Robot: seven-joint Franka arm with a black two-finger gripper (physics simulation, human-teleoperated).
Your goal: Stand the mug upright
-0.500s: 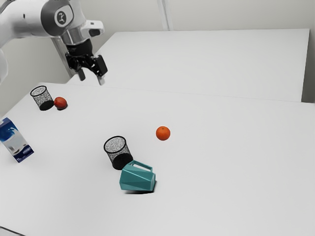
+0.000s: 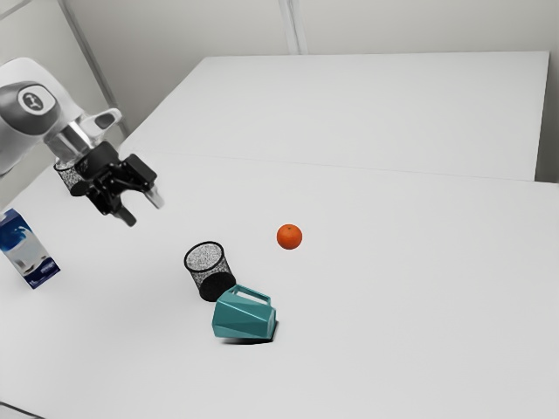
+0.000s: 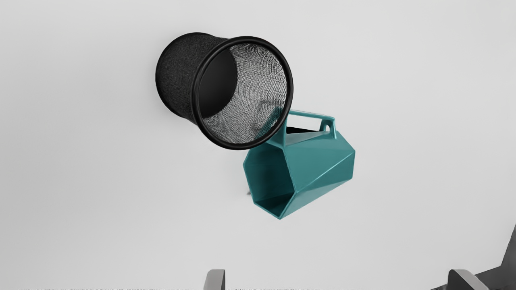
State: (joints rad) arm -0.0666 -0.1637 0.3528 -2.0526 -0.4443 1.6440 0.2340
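My gripper hangs above the table at the exterior view's left, well apart from the mug, its fingers spread with nothing between them. The teal faceted mug lies on its side on the table, its handle pointing toward the nearer mesh cup. In the wrist view the mug shows its open mouth and its handle, partly behind the mesh cup's rim. The gripper has its two fingertips wide apart at the bottom edge.
A black mesh cup stands right beside the mug; in the wrist view the mesh cup overlaps it. An orange sits farther back. A carton and another mesh cup are at the exterior view's left.
My hand has moved down and toward the exterior view's left, tilting as it went, and now covers the red fruit and part of the far mesh cup. The mug has not moved.
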